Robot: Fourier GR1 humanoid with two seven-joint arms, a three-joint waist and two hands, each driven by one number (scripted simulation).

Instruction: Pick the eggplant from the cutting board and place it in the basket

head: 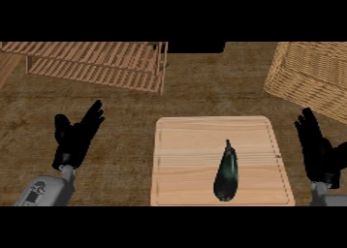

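On the brown table (pixel 205 97), the eggplant (pixel 227 172) lies on the cutting board (pixel 183 145), basket (pixel 312 77) at two o'clock; my left hand (pixel 74 135) and right hand (pixel 321 150) are open, empty.

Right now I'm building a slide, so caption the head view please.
Eggplant lies on the cutting board; left hand and right hand open either side, basket at far right.

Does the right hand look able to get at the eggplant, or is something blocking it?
Probably yes. The right hand is open just beside the cutting board, and the eggplant lies bare near the board's middle with nothing between them. The basket sits farther back, out of the way.
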